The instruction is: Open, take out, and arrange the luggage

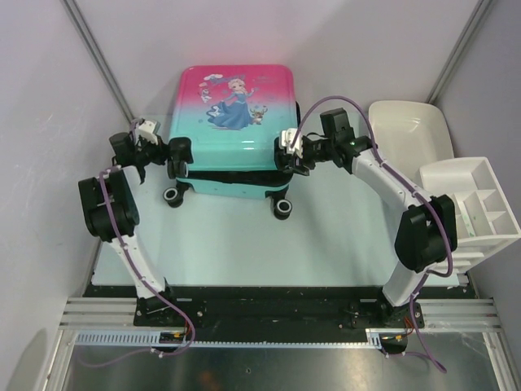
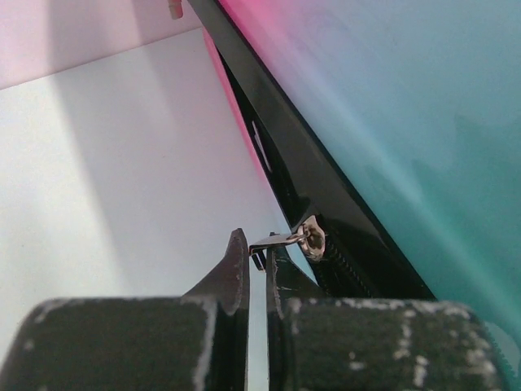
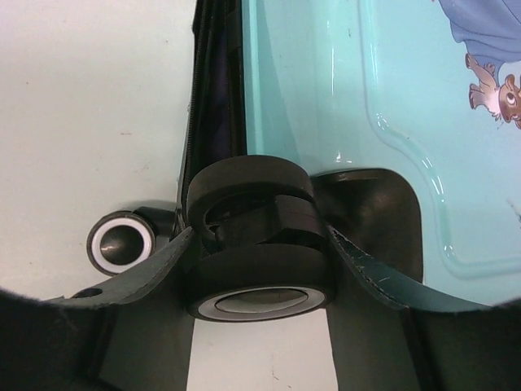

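The luggage (image 1: 232, 130) lies flat on the table, pink at the far end and teal near me, princess print up, lid down on the lower shell. My left gripper (image 1: 177, 152) is at its left near corner. In the left wrist view the gripper (image 2: 256, 252) is shut on the metal zipper pull (image 2: 277, 241), next to the black zipper trim (image 2: 326, 220). My right gripper (image 1: 290, 155) is at the right near corner. In the right wrist view the gripper (image 3: 259, 252) clasps a black wheel (image 3: 260, 269), a finger touching each side.
A white tub (image 1: 411, 130) stands at the back right, with a white compartment organiser (image 1: 476, 204) in front of it. The suitcase's near wheels (image 1: 282, 208) point toward me. A second wheel (image 3: 122, 243) shows left of the held one.
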`<action>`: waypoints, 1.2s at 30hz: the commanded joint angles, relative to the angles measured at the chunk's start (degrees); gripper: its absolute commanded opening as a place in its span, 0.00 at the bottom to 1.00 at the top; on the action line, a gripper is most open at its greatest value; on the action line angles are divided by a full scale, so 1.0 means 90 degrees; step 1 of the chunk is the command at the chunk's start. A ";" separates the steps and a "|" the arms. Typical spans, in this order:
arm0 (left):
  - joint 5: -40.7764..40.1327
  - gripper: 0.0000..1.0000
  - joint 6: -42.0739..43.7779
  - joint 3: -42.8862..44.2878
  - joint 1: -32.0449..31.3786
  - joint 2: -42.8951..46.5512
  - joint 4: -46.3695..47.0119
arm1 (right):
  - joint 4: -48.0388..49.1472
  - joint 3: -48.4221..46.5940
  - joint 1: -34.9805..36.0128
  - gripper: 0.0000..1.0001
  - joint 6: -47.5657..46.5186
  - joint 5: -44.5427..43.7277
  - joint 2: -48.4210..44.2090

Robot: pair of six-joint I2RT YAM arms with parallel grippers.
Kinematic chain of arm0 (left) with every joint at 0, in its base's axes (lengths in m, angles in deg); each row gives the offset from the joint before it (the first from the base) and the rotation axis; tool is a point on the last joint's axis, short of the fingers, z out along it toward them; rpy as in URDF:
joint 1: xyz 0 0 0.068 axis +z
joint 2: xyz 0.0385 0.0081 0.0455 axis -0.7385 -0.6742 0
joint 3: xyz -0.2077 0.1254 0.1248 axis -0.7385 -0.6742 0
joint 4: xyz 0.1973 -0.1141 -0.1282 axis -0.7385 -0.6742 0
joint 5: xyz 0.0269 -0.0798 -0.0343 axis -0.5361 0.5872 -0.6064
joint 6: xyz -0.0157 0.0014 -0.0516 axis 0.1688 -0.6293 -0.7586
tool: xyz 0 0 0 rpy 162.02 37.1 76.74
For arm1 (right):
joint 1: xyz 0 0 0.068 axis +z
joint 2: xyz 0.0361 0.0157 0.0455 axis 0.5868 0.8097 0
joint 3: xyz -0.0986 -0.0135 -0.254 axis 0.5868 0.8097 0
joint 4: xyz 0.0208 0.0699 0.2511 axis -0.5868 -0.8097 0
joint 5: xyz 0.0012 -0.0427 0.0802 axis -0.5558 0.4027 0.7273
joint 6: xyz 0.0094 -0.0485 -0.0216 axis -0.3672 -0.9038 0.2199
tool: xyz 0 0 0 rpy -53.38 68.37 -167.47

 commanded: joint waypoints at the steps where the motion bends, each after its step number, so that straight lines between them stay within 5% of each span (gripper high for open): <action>1: -0.0201 0.00 -0.0129 0.0016 -0.0047 0.0750 0.1435 | -0.1667 0.0502 -0.1174 0.00 0.0304 -0.2617 0.0248; 9: 0.0697 0.00 -0.0412 -0.1391 -0.0339 0.1999 0.1582 | -0.1852 0.0522 -0.1418 0.00 0.0128 -0.2677 0.0199; 13: 0.0903 0.00 -0.0725 -0.1996 -0.0545 0.2478 0.1582 | -0.2107 0.0414 -0.1126 0.56 0.0225 -0.2354 0.0014; 14: 0.0923 0.00 -0.0803 -0.2065 -0.0613 0.2537 0.1592 | -0.2078 0.0405 -0.1057 0.59 0.0264 -0.2344 -0.0064; 21: 0.0485 0.00 -0.0853 -0.2067 -0.0526 0.2372 0.1611 | -0.2087 0.0385 -0.0881 0.49 0.0411 -0.2500 0.0003; 30: -0.0894 0.00 -0.0989 -0.0124 -0.0379 0.1006 0.1553 | -0.2419 -0.0064 -0.1027 0.71 0.0967 -0.2091 -0.0006; 34: -0.0864 0.00 -0.0823 -0.0259 -0.0350 0.1209 0.1514 | -0.2351 -0.0171 -0.1290 0.75 0.1532 -0.1944 -0.0191; 36: -0.0855 0.32 -0.0823 -0.0492 -0.0301 0.1414 0.1465 | -0.2215 -0.0181 -0.1534 0.76 0.2106 -0.1837 -0.0231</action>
